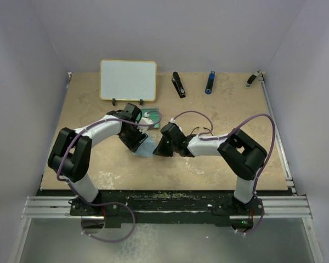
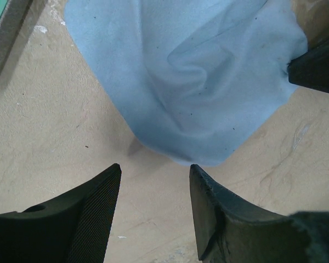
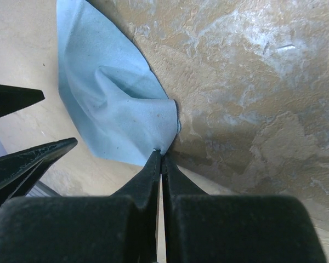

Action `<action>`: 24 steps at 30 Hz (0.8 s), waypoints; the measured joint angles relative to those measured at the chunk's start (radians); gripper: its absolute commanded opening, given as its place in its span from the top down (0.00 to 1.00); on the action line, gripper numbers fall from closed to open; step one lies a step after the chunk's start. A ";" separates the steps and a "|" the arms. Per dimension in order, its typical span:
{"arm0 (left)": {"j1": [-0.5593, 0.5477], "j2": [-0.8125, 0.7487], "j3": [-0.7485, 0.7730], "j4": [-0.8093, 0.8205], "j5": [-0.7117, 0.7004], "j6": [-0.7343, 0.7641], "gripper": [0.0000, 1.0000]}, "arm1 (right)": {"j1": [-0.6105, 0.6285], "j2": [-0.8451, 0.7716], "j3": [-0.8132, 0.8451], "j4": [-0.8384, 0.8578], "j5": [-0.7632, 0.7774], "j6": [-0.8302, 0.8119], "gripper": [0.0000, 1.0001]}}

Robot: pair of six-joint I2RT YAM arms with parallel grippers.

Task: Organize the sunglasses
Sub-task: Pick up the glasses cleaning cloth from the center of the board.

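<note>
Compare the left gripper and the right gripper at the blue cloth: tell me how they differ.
The left gripper has its jaws apart; the right gripper has its jaws pressed together. The left gripper holds nothing, with the blue cloth lying just beyond its tips; the right gripper pinches a fold of the cloth's edge. Both are black and sit low over the table at the same cloth.

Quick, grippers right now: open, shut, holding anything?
Left gripper: open, empty, just short of the blue cloth.
Right gripper: shut, pinching the blue cloth's edge.
</note>
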 measured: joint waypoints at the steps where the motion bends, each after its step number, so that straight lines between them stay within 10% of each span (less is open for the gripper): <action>1: 0.000 0.000 0.000 0.001 -0.002 -0.003 0.43 | 0.000 0.000 0.000 0.002 0.000 0.001 1.00; 24: -0.005 0.052 0.002 0.041 0.034 -0.023 0.44 | 0.000 0.000 0.000 0.027 -0.001 0.002 1.00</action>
